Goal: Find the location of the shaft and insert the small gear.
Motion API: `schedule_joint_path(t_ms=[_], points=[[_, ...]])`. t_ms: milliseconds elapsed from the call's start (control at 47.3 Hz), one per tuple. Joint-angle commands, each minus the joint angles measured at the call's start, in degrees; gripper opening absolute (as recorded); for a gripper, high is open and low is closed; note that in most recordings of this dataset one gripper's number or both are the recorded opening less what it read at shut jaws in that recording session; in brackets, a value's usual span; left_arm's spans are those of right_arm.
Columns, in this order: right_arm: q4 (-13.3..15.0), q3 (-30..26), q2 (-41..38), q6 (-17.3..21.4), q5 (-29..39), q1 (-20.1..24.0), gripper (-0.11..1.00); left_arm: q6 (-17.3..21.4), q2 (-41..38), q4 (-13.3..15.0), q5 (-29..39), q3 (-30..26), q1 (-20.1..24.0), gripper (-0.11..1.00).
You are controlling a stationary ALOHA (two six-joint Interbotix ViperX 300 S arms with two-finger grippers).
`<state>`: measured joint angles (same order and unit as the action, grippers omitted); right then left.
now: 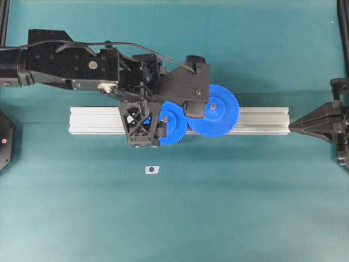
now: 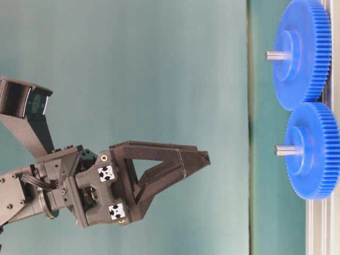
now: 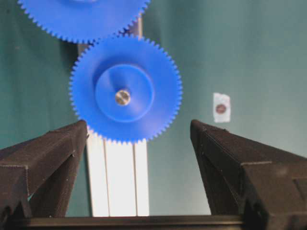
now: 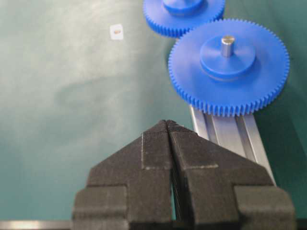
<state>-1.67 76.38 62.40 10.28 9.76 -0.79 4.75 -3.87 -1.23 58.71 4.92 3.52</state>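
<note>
The small gear (image 1: 173,124) (image 3: 125,89) (image 2: 314,151) lies flat on the aluminium rail (image 1: 256,120). Its teeth mesh with the larger blue gear (image 1: 214,111) (image 4: 229,64). The silver end of the shaft (image 3: 123,97) (image 2: 284,150) stands out of the small gear's hub. My left gripper (image 3: 138,125) (image 1: 146,124) hangs above that gear, open and empty, touching nothing. The table-level view shows the left gripper (image 2: 204,156) side-on, clear of the shaft tip. My right gripper (image 4: 167,122) (image 1: 292,126) is shut on nothing off the rail's right end.
A small white patch with a dark dot (image 1: 151,170) (image 3: 221,107) (image 4: 116,31) lies on the teal table in front of the rail. The larger gear has its own grey pin (image 4: 227,45). A black fixture (image 1: 4,139) sits at the left edge.
</note>
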Motion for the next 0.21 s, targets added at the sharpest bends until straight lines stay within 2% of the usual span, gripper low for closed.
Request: schedule_joint_path(t_ms=[0, 190], points=[[0.09, -0.53, -0.35, 0.53, -0.53, -0.09, 0.00, -0.18, 2.29, -0.26, -0.26, -1.32, -0.09, 0.83], [0.09, -0.44, -0.26, 0.53, -0.44, -0.09, 0.00, -0.09, 2.29, -0.26, -0.26, -1.67, -0.09, 0.83]])
